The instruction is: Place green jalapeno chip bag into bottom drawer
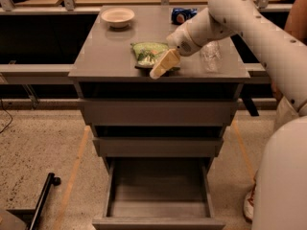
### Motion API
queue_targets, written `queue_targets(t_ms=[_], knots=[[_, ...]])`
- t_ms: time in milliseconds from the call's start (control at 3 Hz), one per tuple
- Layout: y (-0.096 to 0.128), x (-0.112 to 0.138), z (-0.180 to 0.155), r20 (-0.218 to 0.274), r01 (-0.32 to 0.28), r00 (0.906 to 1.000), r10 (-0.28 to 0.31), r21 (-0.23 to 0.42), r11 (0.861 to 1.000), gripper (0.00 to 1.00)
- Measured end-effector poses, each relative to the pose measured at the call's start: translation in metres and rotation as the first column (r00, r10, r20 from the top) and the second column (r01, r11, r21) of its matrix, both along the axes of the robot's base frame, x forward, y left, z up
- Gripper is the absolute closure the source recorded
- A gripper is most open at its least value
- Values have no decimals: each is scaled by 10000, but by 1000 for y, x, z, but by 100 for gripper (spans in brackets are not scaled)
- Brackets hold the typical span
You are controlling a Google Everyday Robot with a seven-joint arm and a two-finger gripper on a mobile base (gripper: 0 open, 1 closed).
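Observation:
The green jalapeno chip bag [147, 52] lies flat on top of the grey cabinet [105, 56], near its front middle. My gripper [161, 66] hangs from the white arm that reaches in from the right. It is low over the bag's right front edge, right at the bag. The bottom drawer [158, 188] is pulled open below, and its inside is bare. The two shallower drawers above it are shut.
A white bowl [117, 17] sits at the cabinet's back left, and a blue soda can [183, 15] lies at the back right. A clear plastic bottle [210, 56] lies just right of my gripper. A person's shoe [249, 206] is on the floor at the right.

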State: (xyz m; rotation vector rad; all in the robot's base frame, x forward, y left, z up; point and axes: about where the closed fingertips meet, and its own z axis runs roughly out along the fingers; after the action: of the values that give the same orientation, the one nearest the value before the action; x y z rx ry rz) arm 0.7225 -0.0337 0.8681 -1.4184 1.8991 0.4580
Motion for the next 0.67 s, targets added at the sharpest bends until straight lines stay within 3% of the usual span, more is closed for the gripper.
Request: queue_targets(t_ms=[333,667], knots=[[-8,10,-19,-209,157,9997,-154,161,9997,26],[-19,7,-20,7,396,9992,-396,230,9990,50]])
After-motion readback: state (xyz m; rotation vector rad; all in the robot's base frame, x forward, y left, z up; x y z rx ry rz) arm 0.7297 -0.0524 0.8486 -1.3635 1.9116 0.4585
